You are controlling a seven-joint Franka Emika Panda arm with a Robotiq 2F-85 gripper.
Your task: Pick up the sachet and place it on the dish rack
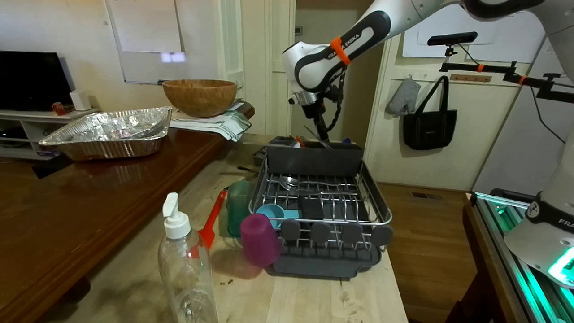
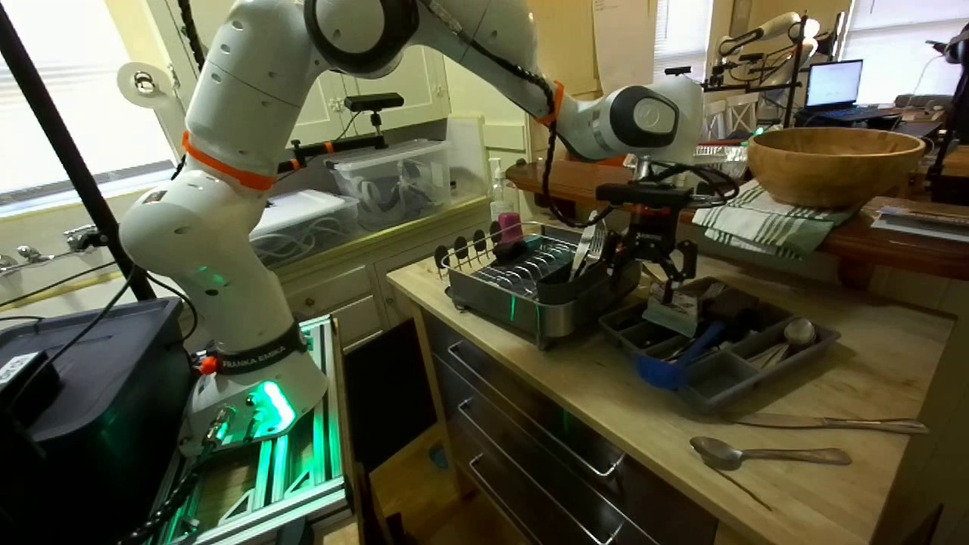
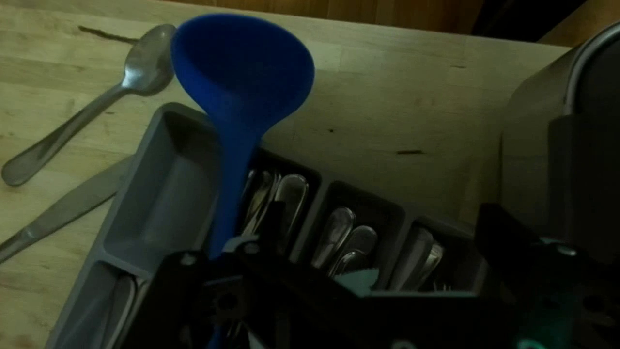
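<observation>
The only sachet-like thing I see is a small flat pale grey-green packet [image 2: 672, 312], leaning over the grey cutlery tray [image 2: 727, 382]. In the wrist view a jagged teal edge of the packet [image 3: 358, 282] shows, and the rest is lost in dark. My gripper [image 2: 652, 278] points down over the packet, close to its top. In the wrist view its fingers [image 3: 382, 213] stand wide apart. In an exterior view its tips are hidden behind the dish rack [image 1: 314, 159]. The dark grey dish rack [image 2: 503, 310] stands beside the gripper.
A blue ladle [image 3: 242, 68] lies across the cutlery tray. A spoon [image 2: 719, 453] and a knife [image 2: 840, 425] lie on the counter. Utensils [image 2: 587, 246] stand upright in the rack's end holder, near my gripper. A magenta cup [image 1: 260, 240] leans by the rack; a wooden bowl [image 2: 833, 163] stands behind.
</observation>
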